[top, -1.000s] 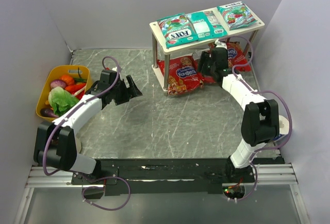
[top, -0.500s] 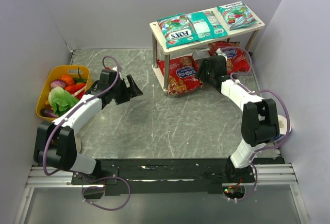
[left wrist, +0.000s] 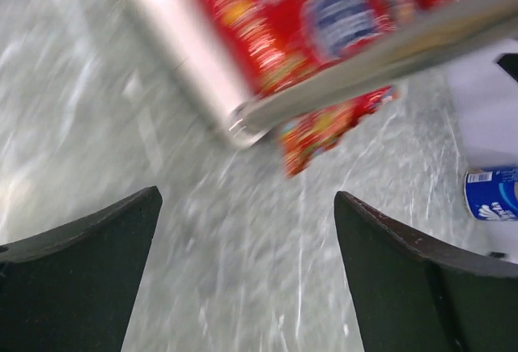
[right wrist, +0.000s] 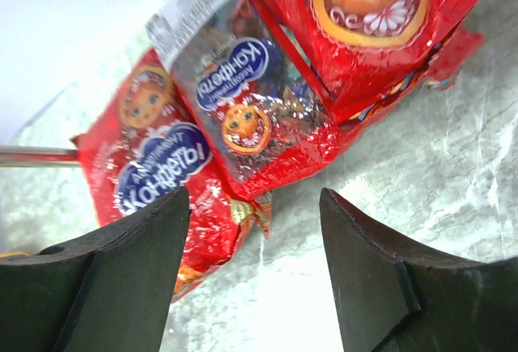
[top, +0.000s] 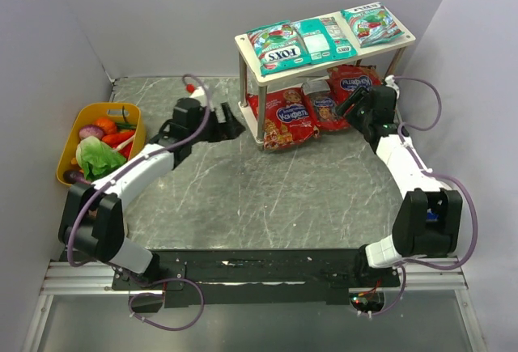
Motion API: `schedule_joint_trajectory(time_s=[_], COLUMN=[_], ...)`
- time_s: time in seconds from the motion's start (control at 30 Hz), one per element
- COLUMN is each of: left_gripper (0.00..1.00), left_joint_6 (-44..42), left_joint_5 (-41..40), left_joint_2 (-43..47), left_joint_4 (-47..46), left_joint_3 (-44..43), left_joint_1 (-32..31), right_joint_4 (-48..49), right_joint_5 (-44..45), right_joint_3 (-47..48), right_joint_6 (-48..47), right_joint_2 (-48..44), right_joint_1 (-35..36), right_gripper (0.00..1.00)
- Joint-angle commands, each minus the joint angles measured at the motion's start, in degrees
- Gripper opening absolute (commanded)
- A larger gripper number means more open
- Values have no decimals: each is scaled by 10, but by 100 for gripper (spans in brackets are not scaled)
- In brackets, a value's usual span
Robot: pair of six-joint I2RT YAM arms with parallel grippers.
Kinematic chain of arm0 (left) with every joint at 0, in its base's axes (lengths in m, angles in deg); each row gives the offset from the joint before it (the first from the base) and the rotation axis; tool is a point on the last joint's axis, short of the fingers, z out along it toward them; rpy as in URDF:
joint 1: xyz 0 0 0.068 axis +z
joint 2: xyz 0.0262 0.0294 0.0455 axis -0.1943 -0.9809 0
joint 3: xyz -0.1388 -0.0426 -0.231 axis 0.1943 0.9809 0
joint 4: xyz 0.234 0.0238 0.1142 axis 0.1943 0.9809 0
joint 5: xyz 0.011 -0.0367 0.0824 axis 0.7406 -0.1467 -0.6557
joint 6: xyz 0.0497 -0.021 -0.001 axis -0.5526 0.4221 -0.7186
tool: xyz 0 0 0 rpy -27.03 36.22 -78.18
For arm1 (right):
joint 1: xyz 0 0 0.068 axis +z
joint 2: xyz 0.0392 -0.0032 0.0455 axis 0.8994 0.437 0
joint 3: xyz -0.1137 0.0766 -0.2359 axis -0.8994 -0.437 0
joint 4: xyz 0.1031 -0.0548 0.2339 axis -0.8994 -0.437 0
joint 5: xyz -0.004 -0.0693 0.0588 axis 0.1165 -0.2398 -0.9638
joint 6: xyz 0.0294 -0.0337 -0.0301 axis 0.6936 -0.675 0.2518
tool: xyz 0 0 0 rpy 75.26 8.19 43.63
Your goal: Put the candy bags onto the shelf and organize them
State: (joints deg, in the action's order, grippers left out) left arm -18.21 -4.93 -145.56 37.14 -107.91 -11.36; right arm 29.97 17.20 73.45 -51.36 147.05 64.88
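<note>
You had all six on the shelf (top: 242,41): three teal bags (top: 279,47) in a row up top, one reading "FOXS"; three red bags (top: 283,116) on the lower tier, blue labels w/ Cyrillic "Конфеты", edges poking out front. Probably only straightening left. Left tool (left wrist: 247,202) gaped wide, empty, near the shelf leg; right tool (right wrist: 253,198) was wide too, empty, just before the red bags.

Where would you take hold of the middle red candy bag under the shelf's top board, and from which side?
I'd pinch its near end, coming in low from the front of the shelf. The middle red bag leans propped up, its near corner free toward the right gripper; the left red bag and right red bag crowd its sides.
</note>
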Motion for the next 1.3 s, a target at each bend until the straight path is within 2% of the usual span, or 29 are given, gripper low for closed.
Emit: schedule_joint_trajectory(time_s=[0.0,0.1,0.2,0.47,0.63,0.67,0.8,0.93,0.97,1.03,1.13,1.17,1.23,1.27], left_gripper=[94,94,92,86,80,76,64,46,37,25,16,10,3,1], left_joint_6=[-76,-99,-120,-169,-179,-179,-178,-177,-176,-172,-169,-167,-168,-168], left_joint_5=[-117,-159,-171,-202,-265,-306,-380,-396,-398,-405,-411,-412,-413,-415], left_joint_2=[-14,-33,-62,-120,-153,-158,-174,-176,-176,-175,-170,-165,-159,-154], left_joint_4=[-160,-246,-282,-346,-374,-374,-400,-416,-415,-405,-400,-398,-394,-391], left_joint_3=[-23,-14,-27,-66,-93,-98,-101,-91,-91,-91,-82,-79,-72,-70], left_joint_1=[-63,-86,-101,-137,-155,-157,-166,-171,-171,-173,-175,-175,-175,-175], right_joint_4=[-23,-31,-32,-42,-44,-43,-43,-39,-40,-39,-31,-30,-32,-32], right_joint_5=[-19,-28,-38,-49,-56,-56,-56,-55,-56,-55,-57,-58,-54,-51], right_joint_3=[4,7,9,28,39,40,46,53,54,60,61,62,69,72], right_joint_6=[12,10,5,-7,-9,-9,-10,-7,-5,1,14,16,21,21], right_joint_2=[-29,-32,-35,-21,-6,-4,1,5,7,12,17,18,24,26], right_joint_1=[-5,-27,-40,-65,-70,-70,-77,-90,-92,-102,-110,-113,-116,-120], right_gripper=[72,72,72,72,72,72,71,71,71,71,71,70,70,70])
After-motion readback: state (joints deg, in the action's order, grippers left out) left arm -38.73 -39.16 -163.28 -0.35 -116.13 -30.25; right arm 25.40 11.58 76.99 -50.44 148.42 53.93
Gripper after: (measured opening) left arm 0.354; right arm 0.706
